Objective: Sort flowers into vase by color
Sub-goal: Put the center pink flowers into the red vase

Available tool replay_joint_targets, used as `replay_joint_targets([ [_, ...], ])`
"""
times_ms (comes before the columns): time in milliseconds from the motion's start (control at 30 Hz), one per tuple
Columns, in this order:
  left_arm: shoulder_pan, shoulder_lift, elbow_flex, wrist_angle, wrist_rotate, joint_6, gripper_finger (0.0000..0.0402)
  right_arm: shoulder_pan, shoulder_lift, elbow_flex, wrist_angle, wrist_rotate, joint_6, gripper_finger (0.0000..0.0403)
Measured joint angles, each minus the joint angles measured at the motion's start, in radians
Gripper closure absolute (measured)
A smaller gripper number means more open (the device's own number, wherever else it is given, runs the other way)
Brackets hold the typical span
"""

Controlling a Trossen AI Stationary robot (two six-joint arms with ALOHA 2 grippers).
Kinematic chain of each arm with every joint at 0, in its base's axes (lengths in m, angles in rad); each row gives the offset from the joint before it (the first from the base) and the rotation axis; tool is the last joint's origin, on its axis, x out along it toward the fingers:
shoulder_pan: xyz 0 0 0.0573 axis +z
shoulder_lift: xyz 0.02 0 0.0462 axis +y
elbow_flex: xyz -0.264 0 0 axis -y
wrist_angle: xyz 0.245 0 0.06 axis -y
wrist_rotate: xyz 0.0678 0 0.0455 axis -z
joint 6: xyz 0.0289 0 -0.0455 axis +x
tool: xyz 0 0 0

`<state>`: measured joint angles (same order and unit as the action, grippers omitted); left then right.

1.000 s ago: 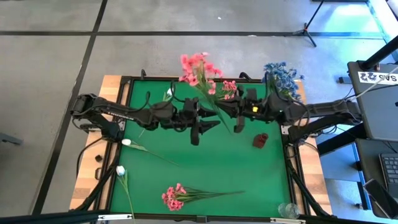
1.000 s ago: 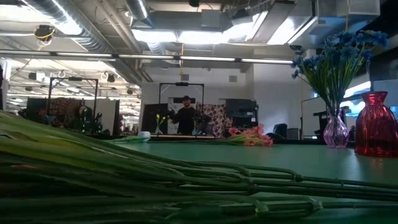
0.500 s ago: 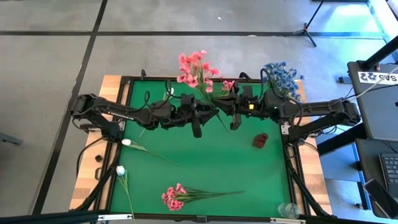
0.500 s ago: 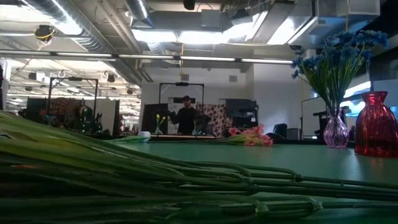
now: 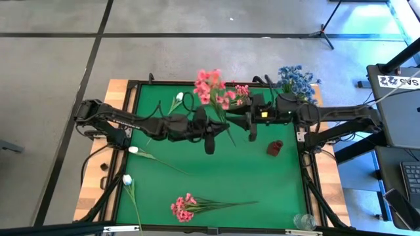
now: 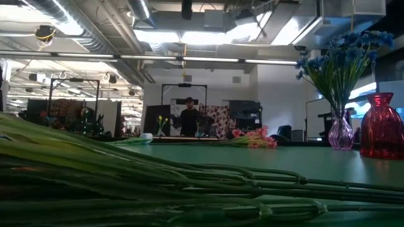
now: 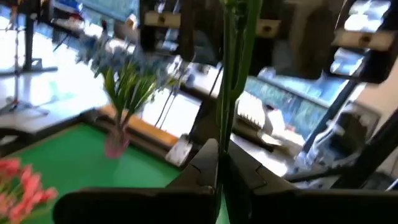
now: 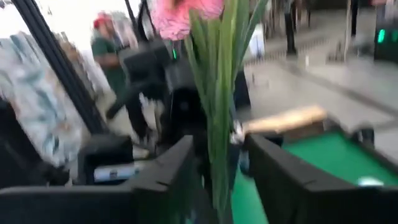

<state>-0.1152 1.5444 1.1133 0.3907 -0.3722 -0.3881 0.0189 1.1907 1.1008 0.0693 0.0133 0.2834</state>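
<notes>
While the left gripper [image 5: 209, 136] is clamped on the stem of a pink spray [image 5: 213, 88], the right gripper [image 5: 251, 130] stands just beside it, fingers apart either side of the same stem. Compared with a second ago, the blossom head sits nearer and the stem is more upright above the far middle of the green table [image 5: 262, 183]. Judgement: a handover to the left arm is under way, and no vase has been reached yet.

Count:
- Pink sprays, two: one held, one near the front [image 5: 187, 206].
- White buds, three [image 5: 178, 96] [image 5: 133, 149] [image 5: 127, 179].
- Blue bunch, one [image 5: 296, 78], already in its clear vase [image 6: 341, 135].
- Red vase, one [image 5: 275, 147].
</notes>
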Motion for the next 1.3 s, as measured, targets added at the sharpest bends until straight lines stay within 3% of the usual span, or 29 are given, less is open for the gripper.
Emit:
replay_joint_targets([
  [100, -0.011, 0.0, 0.0, -0.049, -0.021, -0.002, 0.0399, 0.0, -0.006, 0.012, -0.129, -0.008, 0.014, 0.0201],
  [233, -0.014, 0.0, 0.0, -0.117, -0.022, -0.011, 0.0399, 0.0, 0.014, 0.014, -0.113, -0.021, 0.042, 0.0158],
  [400, -0.021, 0.0, 0.0, -0.148, -0.017, -0.016, 0.04, 0.0, 0.088, 0.014, -0.083, -0.032, 0.051, 0.0149],
  [600, -0.023, 0.0, 0.0, -0.163, -0.013, -0.014, 0.04, 0.0, 0.122, 0.013, 0.047, -0.032, 0.057, 0.0214],
  [833, -0.039, 0.0, 0.0, -0.16, -0.029, -0.018, 0.0369, 0.001, 0.115, 0.013, 0.011, -0.051, 0.056, 0.0382],
  [1067, -0.081, -0.023, 0.0, -0.169, -0.038, -0.021, 0.0327, 0.001, 0.041, 0.012, 0.042, -0.003, 0.042, 0.0397],
  [1300, -0.148, -0.104, 0.0, -0.171, -0.037, -0.044, 0.0304, 0.001, -0.227, 0.012, -0.201, 0.026, -0.087, 0.0398],
])
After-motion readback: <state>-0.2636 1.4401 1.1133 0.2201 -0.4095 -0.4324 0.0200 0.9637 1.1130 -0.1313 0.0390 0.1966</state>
